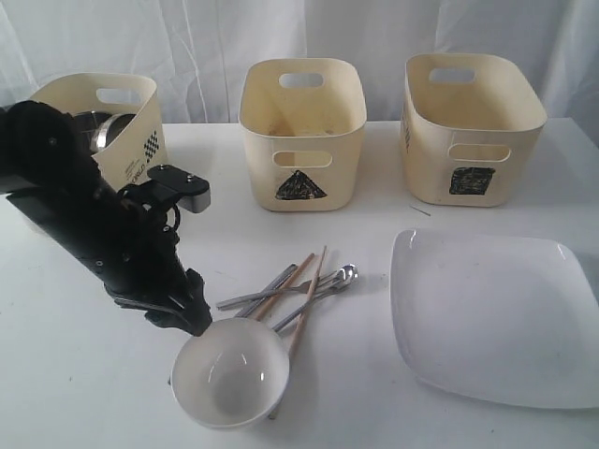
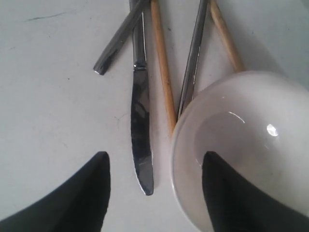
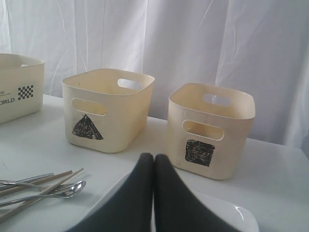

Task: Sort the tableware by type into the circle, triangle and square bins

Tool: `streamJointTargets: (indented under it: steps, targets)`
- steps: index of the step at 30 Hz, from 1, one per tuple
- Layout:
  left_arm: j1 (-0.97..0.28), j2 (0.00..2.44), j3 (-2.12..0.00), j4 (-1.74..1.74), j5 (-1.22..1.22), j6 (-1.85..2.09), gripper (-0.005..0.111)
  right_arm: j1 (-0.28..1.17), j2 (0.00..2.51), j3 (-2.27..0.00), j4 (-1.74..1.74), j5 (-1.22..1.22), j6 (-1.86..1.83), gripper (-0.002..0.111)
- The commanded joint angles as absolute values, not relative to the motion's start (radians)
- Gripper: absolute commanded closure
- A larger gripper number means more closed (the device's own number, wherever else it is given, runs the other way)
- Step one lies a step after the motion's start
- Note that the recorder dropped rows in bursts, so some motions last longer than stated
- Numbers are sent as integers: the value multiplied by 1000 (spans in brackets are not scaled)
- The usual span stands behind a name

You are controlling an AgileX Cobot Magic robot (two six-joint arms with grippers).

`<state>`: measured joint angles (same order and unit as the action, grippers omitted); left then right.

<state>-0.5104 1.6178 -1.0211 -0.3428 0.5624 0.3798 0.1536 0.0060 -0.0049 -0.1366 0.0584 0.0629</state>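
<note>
Left wrist view | my left pincer (image 2: 155, 164) stands apart, straddling the white bowl's (image 2: 251, 130) rim, one finger over its inside, the other outside near the knife (image 2: 140, 125), placed, I judge, to pinch the wall | bowl at 6 o'clock on the bench (image 1: 75, 374), against the chopsticks (image 2: 161, 63) | right pincer (image 3: 153, 166) pressed together, empty, idle over the plate (image 3: 234, 212)

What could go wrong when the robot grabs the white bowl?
1. The left gripper stands open across the white bowl's rim, with one finger inside. The smooth rim might slip from such a thin pinch, and the bowl could tip.
2. The outside finger is close to the knife, so closing might push it.
3. The chopsticks lie at the bowl's edge, so lifting could drag them.
</note>
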Motion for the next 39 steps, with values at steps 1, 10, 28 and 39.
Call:
streamJointTargets:
  steps: [1, 10, 28, 39]
  targets:
    - [-511, 1640, -1023, -402, 576, 406, 46, 151, 0, 0, -139, 56, 65, 108]
    - [-511, 1695, -1023, -482, 585, 452, 46, 151, 0, 0, -139, 56, 65, 108]
    - [-511, 1738, -1023, -488, 601, 448, 62, 151, 0, 0, -139, 56, 65, 108]
    - [-511, 1728, -1025, -444, 583, 448, 99, 151, 0, 0, -139, 56, 65, 108]
